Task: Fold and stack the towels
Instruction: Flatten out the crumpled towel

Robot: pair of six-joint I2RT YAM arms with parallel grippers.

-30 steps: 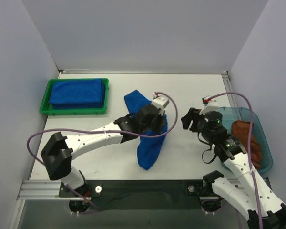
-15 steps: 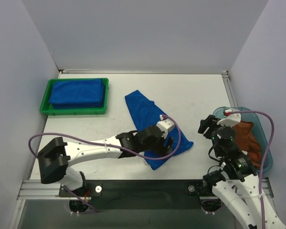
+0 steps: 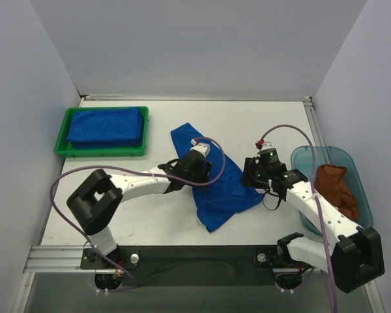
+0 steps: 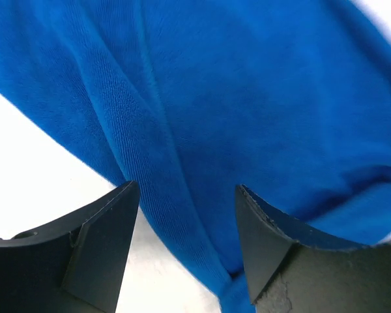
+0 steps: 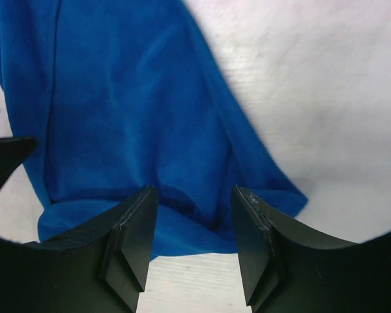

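A royal blue towel (image 3: 212,186) lies loosely spread and creased in the middle of the white table (image 3: 267,124). My left gripper (image 3: 202,171) hovers open over its left part. In the left wrist view a ridge of the blue cloth (image 4: 247,98) runs between the spread jaws of that gripper (image 4: 186,195), not pinched. My right gripper (image 3: 249,177) stands open at the towel's right edge. In the right wrist view this gripper (image 5: 194,195) has the blue cloth (image 5: 117,98) just ahead of its tips. Folded blue towels (image 3: 107,126) lie stacked in the green tray. A rust-brown towel (image 3: 337,188) lies crumpled in the teal bin.
The green tray (image 3: 60,147) sits at the back left of the table. The translucent teal bin (image 3: 307,156) stands at the right edge, close behind my right arm. White walls close in the table on three sides.
My left gripper has opened and let the blue towel drop flat, then drawn back over its left part. My right arm swung out to the bin and back to the towel's right edge.
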